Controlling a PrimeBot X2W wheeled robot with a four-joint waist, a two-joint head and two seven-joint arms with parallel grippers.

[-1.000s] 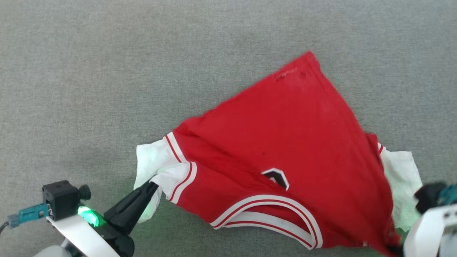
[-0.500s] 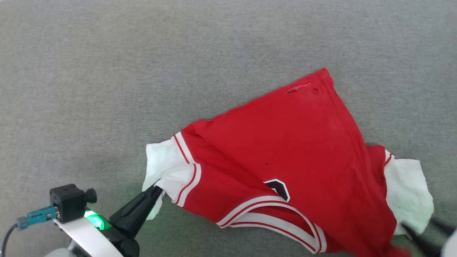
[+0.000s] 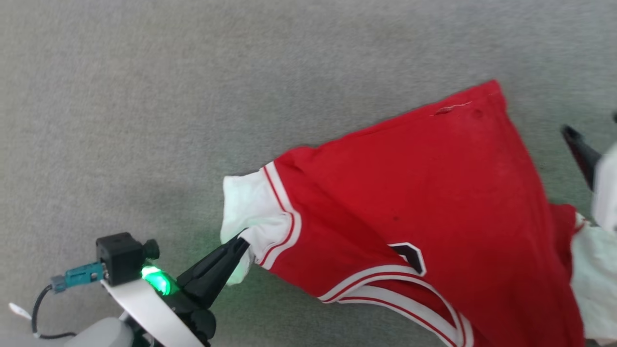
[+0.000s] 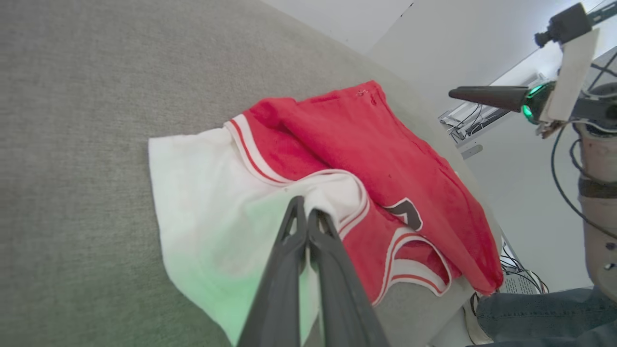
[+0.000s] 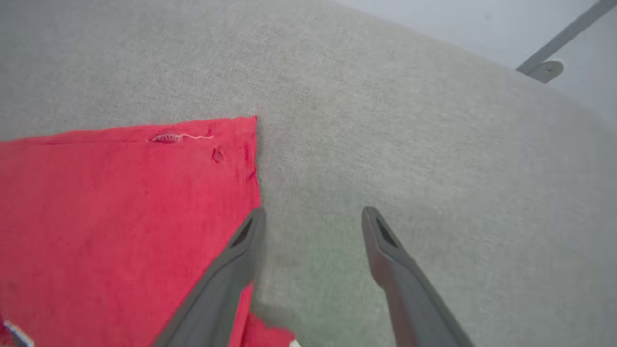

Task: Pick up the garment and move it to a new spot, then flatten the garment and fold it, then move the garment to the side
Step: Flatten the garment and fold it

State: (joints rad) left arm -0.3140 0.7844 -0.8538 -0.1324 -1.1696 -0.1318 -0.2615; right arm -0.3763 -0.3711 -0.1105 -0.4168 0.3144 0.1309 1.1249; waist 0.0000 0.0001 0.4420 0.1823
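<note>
**right claw lets go, left claw keeps its pinch**

the red jersey t-shirt with white sleeves and red-and-white striped trim [image 3: 424,193] lies spread on the soft grey cloth table top [image 3: 144,96], in the right half of the head view; its far red corner lies flat on the grey, and a bit of a black mark with a white edge shows near the striped collar; one white sleeve points to the left side, the other lies at the right edge of the view.

the left claw [image 3: 241,245] is squeezed tight on the edge of the left white sleeve, just as it was a second ago; in the left wrist view its two dark fingers [image 4: 294,270] press together on the white cloth, and a green light glows on it.

the right claw [image 5: 313,214] has changed; a second ago it was low at the shirt's near right corner; now it sits higher up, beside the shirt's right edge, with its fingers spread wide and nothing between them; one finger [image 5: 241,250] is over the red edge, the other is over bare grey; you cannot tell if they touch the cloth; in the head view one dark finger [image 3: 581,153] pokes in from the right.

the whole head view has slid a bit since then, so the camera moved too.
</note>
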